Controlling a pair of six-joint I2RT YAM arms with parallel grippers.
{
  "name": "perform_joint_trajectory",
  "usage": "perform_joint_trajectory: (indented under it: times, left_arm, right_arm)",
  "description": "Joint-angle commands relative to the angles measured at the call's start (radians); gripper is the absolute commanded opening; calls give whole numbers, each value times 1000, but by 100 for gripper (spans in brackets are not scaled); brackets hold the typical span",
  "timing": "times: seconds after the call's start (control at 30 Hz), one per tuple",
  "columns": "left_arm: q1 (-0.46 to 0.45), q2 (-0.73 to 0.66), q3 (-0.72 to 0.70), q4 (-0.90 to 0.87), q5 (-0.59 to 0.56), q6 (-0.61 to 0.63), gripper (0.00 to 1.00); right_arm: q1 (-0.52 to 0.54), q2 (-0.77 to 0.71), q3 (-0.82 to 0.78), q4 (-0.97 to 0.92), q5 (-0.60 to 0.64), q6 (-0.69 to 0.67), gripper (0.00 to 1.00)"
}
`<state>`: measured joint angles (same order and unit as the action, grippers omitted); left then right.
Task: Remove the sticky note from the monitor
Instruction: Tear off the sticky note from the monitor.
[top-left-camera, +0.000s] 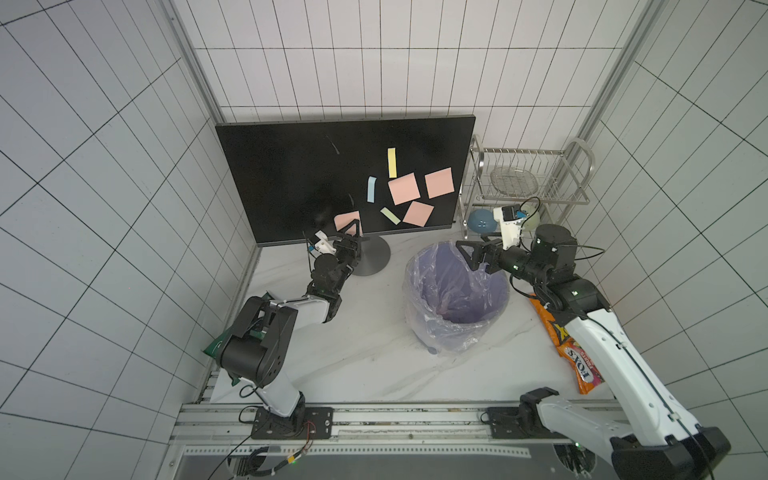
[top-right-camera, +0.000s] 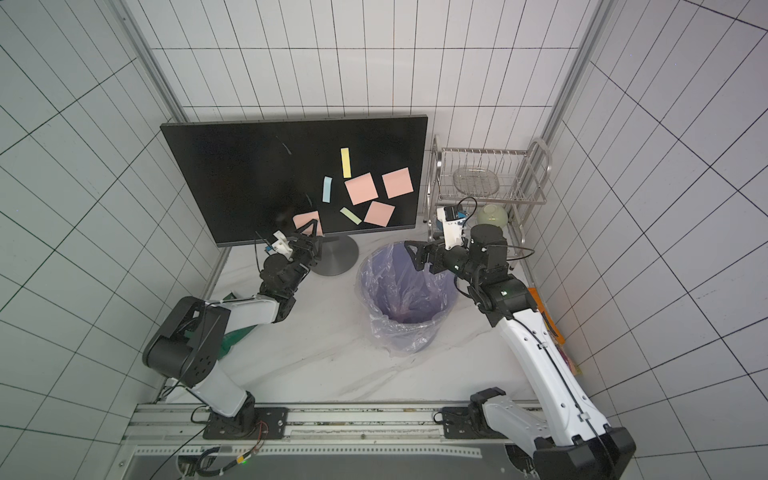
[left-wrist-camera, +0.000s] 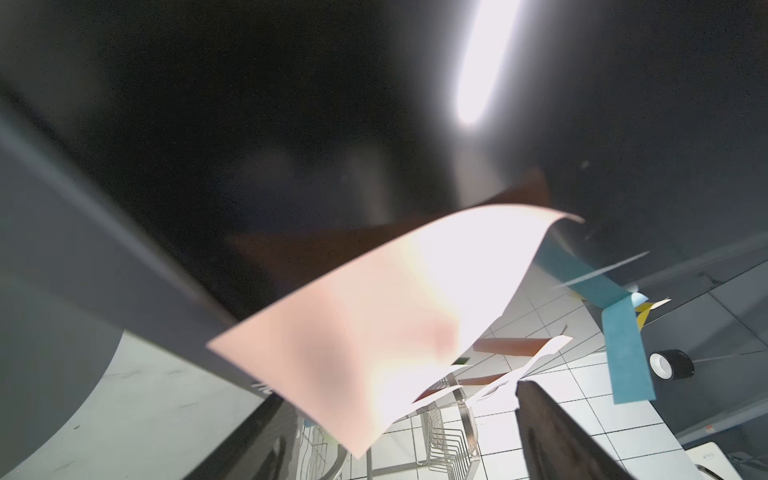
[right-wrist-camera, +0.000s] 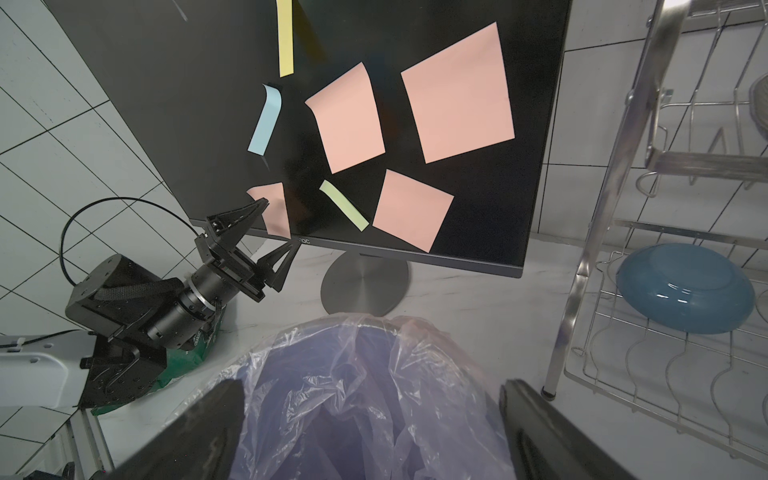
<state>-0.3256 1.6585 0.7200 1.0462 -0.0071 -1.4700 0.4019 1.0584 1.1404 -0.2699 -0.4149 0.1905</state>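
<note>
In both top views we see the monitor (top-left-camera: 291, 174) standing at the back of the white bench (top-left-camera: 353, 357), its dark screen facing us. The pink sticky note (top-left-camera: 344, 218) sits low on the screen, left of the other notes (top-left-camera: 403, 188), with its bottom edge at the lower bezel. The left tool (top-left-camera: 357, 231) is at that note with its jaws apart, one finger in front of the paper. The right tool (top-left-camera: 464, 254) hangs above the rim of the bag-lined bin (top-left-camera: 411, 291), jaws spread wide and holding nothing. A wire rack (top-left-camera: 536, 166) stands just beside the monitor's right edge.

From the left wrist we see the pink sticky note (left-wrist-camera: 374, 316) filling the middle, its free part curled away from the black monitor (left-wrist-camera: 249, 124). One dark finger (left-wrist-camera: 561, 440) shows clear of the paper. A blue strip (left-wrist-camera: 625, 353) hangs further along the screen.

From the right wrist we see the left tool (right-wrist-camera: 281, 223) with its jaws apart. One fingertip lies over the note's face and the second sits below the monitor's bottom edge, near the note's lower corner. We cannot tell whether either touches the paper. The right tool's own fingers (right-wrist-camera: 561, 440) stand far apart over the bin (right-wrist-camera: 328, 328).
</note>
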Motion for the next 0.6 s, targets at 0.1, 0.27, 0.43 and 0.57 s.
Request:
perform_joint_trajectory:
  times: [0.1,0.27,0.43,0.57]
  left_arm:
    - [24,14,33,39,20,-17,81]
    - [33,53,40,86,44,-60,79]
    - [30,64,64,83,61,-63,78]
    - [25,64,60,81,56,-54,79]
  right_arm:
    - [11,-2,-6,27,-1,-10,99]
    - [12,-2,-6,33,-6,-5,99]
    - [12,2,-7,37,-11,-4,99]
    - [12,4,-7,39,-13,-6,99]
